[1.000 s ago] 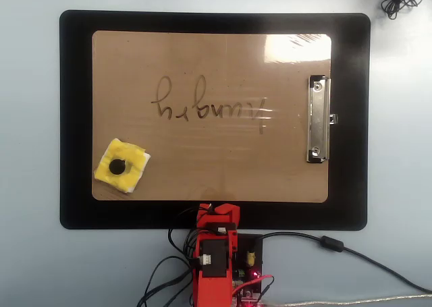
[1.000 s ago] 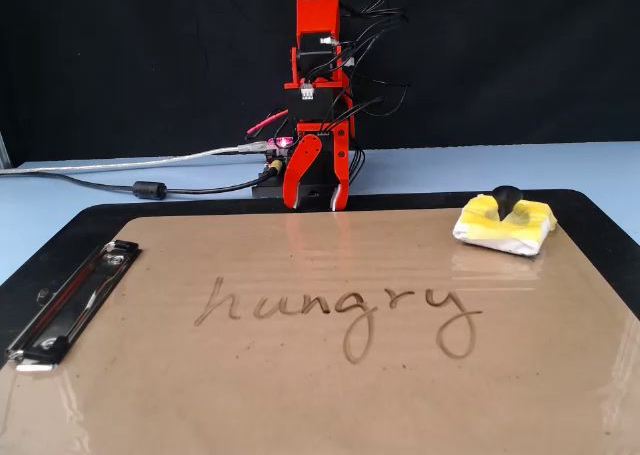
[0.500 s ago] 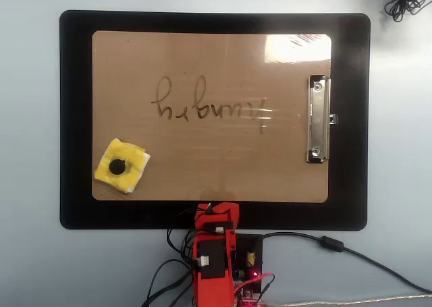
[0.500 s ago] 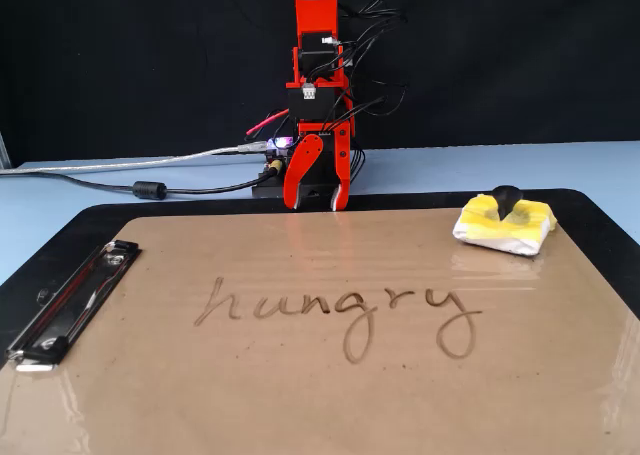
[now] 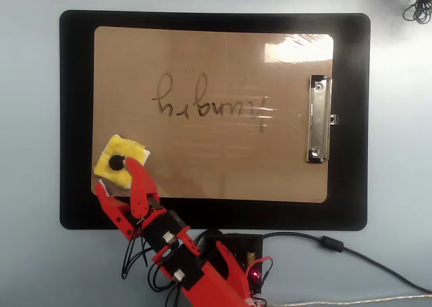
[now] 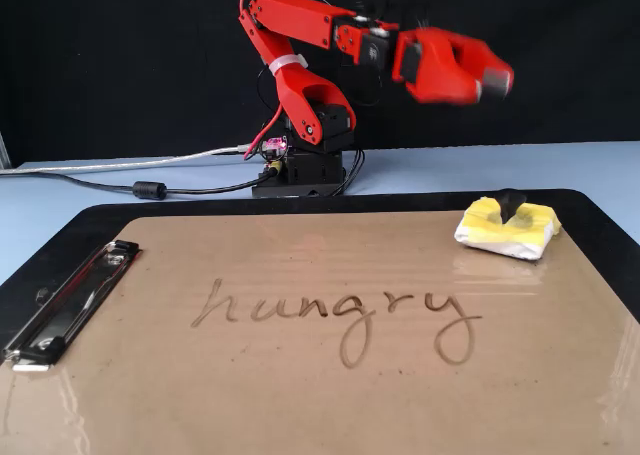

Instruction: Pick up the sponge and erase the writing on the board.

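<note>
The yellow sponge (image 5: pixel 122 152) with its black spot lies on the tan board (image 5: pixel 216 172) at the lower left corner in the overhead view, and at the right (image 6: pixel 505 231) in the fixed view. The dark writing (image 5: pixel 209 104) runs across the board's middle (image 6: pixel 335 310). My red gripper (image 5: pixel 115 173) is over the sponge's near edge, jaws apart, one finger (image 5: pixel 140 179) beside the spot. In the fixed view the gripper (image 6: pixel 490 80) is blurred and well above the sponge, holding nothing.
The board rests on a larger black mat (image 5: pixel 74 118). A silver clip (image 5: pixel 318 118) sits on the board's right end in the overhead view. The arm's base (image 6: pixel 300 170) and cables (image 6: pixel 150 188) lie behind the mat on the pale blue table.
The arm has unfolded from its resting pose at the base and swung out over the sponge. The sponge and board sit almost where they were.
</note>
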